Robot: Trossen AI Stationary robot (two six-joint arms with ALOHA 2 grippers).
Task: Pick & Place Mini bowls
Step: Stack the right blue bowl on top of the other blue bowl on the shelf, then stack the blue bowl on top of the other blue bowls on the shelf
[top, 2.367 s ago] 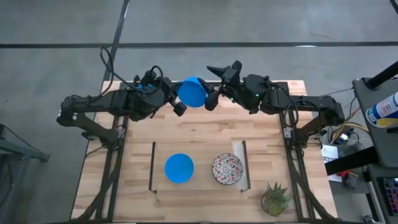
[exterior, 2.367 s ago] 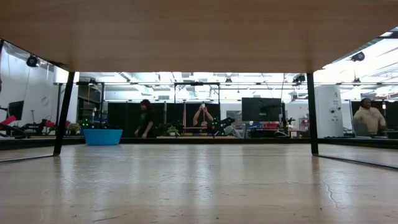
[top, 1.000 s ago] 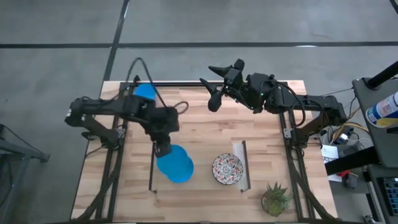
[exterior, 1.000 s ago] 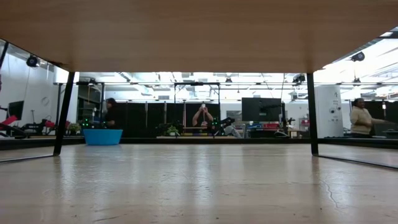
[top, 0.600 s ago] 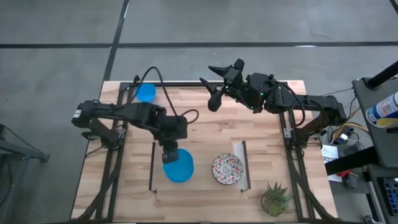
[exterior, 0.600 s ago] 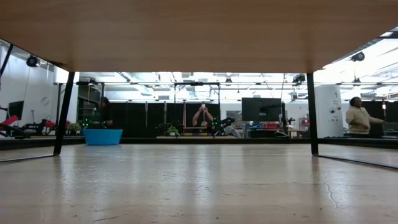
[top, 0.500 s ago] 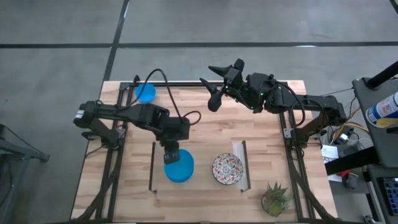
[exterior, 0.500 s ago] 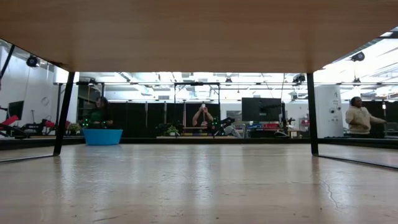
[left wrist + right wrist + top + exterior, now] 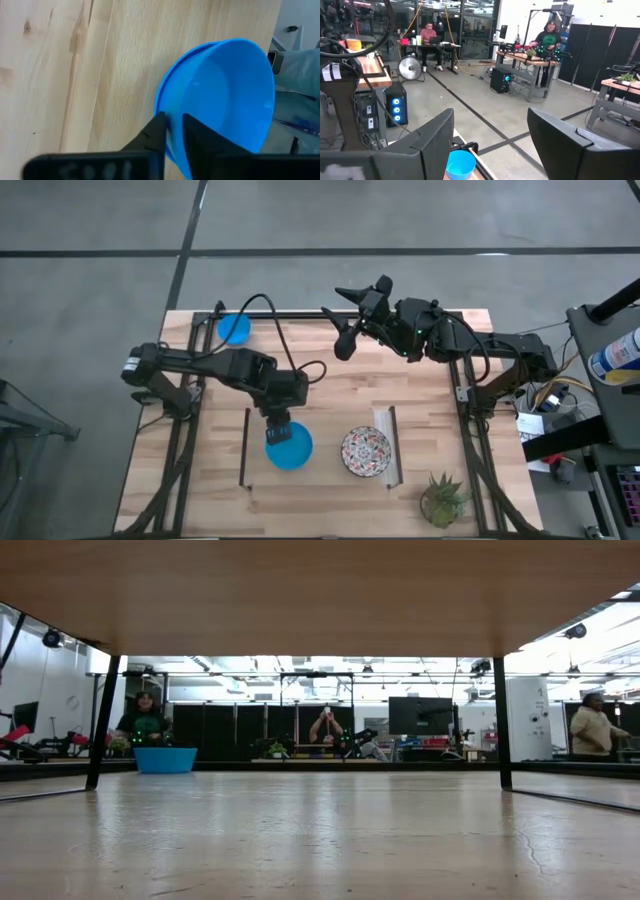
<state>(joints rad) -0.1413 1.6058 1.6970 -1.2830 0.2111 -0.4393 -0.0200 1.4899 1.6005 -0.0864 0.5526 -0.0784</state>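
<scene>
The left pincer (image 9: pixel 279 430) grips the rim of a blue mini bowl (image 9: pixel 220 95), nesting it into the blue bowl (image 9: pixel 296 451) lying just left of the floral mini bowl (image 9: pixel 366 451) on the shelf above the worktop; to do this well, I judge it should level the tilted bowl, centre it over the lower one, then let go. Compared with a moment earlier, the left arm has edged closer to the floral bowl. The right pincer (image 9: pixel 345 320) waits spread open, well behind the floral bowl, with another blue bowl (image 9: pixel 235 329) at the far-left corner.
</scene>
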